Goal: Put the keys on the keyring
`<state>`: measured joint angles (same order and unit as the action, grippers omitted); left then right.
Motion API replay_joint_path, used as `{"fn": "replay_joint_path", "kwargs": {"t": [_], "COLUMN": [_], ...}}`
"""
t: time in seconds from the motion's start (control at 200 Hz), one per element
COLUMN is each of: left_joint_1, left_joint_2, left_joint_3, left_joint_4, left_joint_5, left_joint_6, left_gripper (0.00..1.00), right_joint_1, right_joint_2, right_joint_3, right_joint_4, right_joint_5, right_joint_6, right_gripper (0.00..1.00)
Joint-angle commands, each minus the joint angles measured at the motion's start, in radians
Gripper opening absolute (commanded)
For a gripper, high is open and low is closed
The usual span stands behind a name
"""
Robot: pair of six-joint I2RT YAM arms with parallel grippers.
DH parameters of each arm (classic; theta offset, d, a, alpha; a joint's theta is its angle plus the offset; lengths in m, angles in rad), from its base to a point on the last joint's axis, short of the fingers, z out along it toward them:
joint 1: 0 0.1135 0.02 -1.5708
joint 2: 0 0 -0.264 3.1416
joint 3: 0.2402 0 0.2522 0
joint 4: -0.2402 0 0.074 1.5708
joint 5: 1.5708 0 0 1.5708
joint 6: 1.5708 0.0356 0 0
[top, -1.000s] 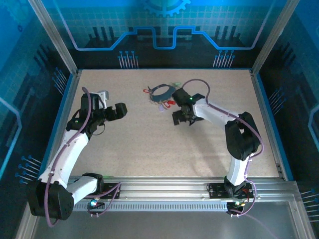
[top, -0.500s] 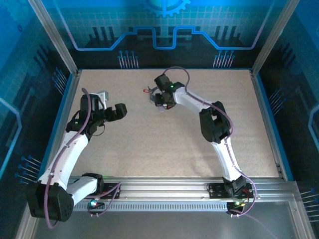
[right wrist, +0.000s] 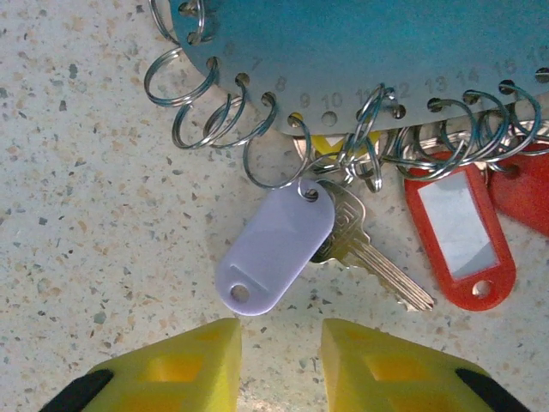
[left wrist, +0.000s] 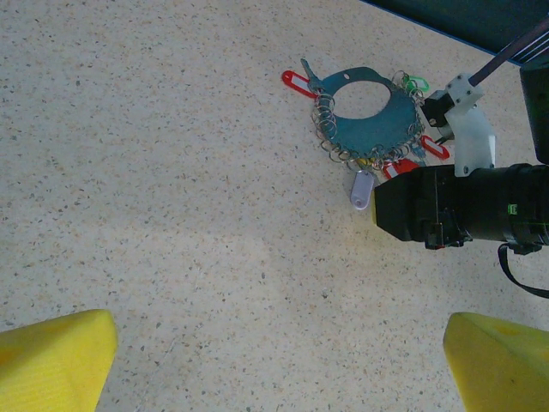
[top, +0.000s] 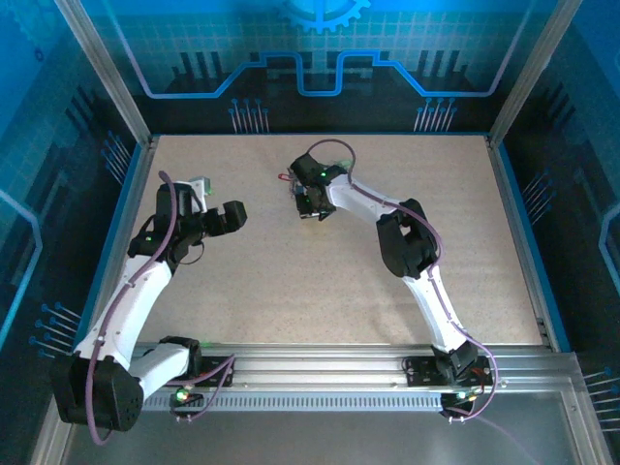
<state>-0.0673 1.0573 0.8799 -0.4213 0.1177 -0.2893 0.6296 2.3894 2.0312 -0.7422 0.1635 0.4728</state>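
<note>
Yellow fingers (left wrist: 60, 360) of the left end effector (left wrist: 279, 343) stand spread wide over bare desk (left wrist: 171, 215), released and grasping nothing. It hangs back on its own side, well apart from the work, probably to leave the way free for the other arm.

Farther out, the right end effector (right wrist: 281, 330) reaches low over the desk. Its two fingers are drawn in to a narrow gap with nothing between them.

Just beyond its tips a lilac tag (right wrist: 274, 249) lies flat, with a brass-coloured key (right wrist: 369, 257) partly under it. Both appear to hang from a split ring (right wrist: 273, 163) at the rim of the keyring (right wrist: 360, 43), a flat teal plate with numbered holes, lying on the far half of the desk. The tag's free end points toward the fingers, and the narrow gap looks suited to pinching so thin a piece.

A red tag (right wrist: 459, 232) lies to the right, against the same rim. At the plate's far edge, in the left wrist view, lies a green tag (left wrist: 416, 83).
</note>
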Motion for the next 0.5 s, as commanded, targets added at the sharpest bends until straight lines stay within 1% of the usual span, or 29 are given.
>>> {"fn": "replay_joint_path", "kwargs": {"t": [0.0, 0.125, 0.33, 0.495], "left_joint_1": [-0.003, -0.004, -0.003, -0.003], "left_joint_2": [-0.023, -0.021, -0.021, -0.016], "left_joint_3": [-0.011, -0.012, -0.012, -0.011], "left_joint_4": [0.010, 0.012, 0.012, 0.007], "left_joint_5": [-0.014, -0.013, -0.016, -0.020], "left_joint_6": [-0.008, -0.012, -0.010, -0.010], "left_gripper": [0.99, 0.99, 0.99, 0.99], "right_joint_1": [0.013, 0.013, 0.013, 0.016], "right_joint_2": [-0.012, 0.023, 0.091, 0.116], "right_joint_3": [0.030, 0.070, 0.135, 0.124], "right_joint_4": [-0.009, 0.006, -0.004, -0.009], "right_joint_5": [-0.025, -0.075, -0.105, -0.131], "right_joint_6": [-0.018, -0.011, 0.012, 0.025], "right_gripper": [0.34, 0.34, 0.31, 0.32]}}
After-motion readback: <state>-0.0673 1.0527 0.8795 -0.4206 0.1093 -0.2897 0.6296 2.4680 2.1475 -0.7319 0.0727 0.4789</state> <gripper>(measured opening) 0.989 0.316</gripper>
